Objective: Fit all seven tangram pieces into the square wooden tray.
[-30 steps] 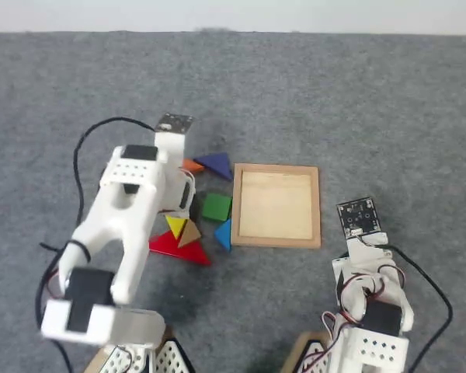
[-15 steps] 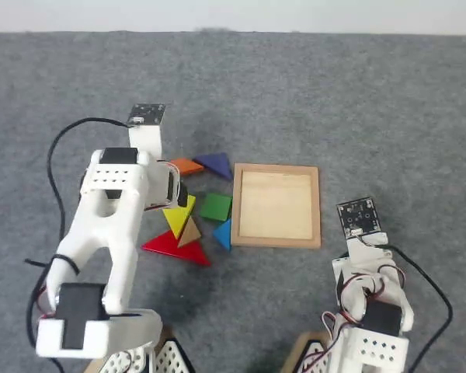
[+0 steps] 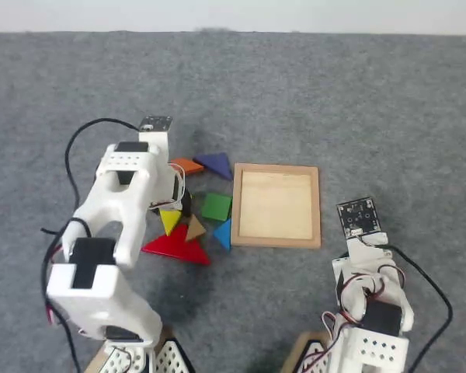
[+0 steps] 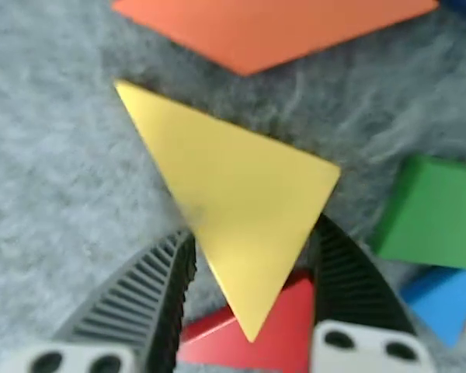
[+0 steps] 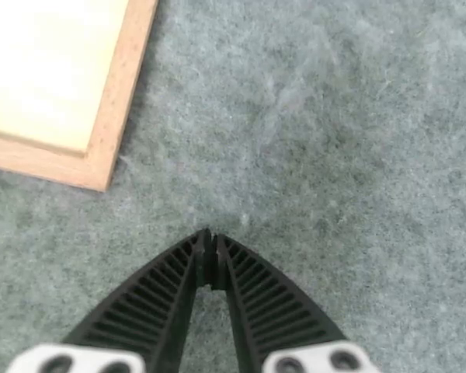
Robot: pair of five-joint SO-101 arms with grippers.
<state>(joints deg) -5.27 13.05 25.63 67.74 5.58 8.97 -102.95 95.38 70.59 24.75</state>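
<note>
Left wrist view: left gripper pinches yellow triangle; right wrist: right gripper closed, tray near.

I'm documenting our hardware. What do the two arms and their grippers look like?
The left arm and right arm are white plastic with black motors and looping black cables; each wrist carries a small dark circuit board. The left gripper and right gripper have black ribbed fingers on white bases.

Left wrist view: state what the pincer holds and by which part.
The left pincer clamps the flat yellow triangle piece by the two edges that meet at one corner.
</note>
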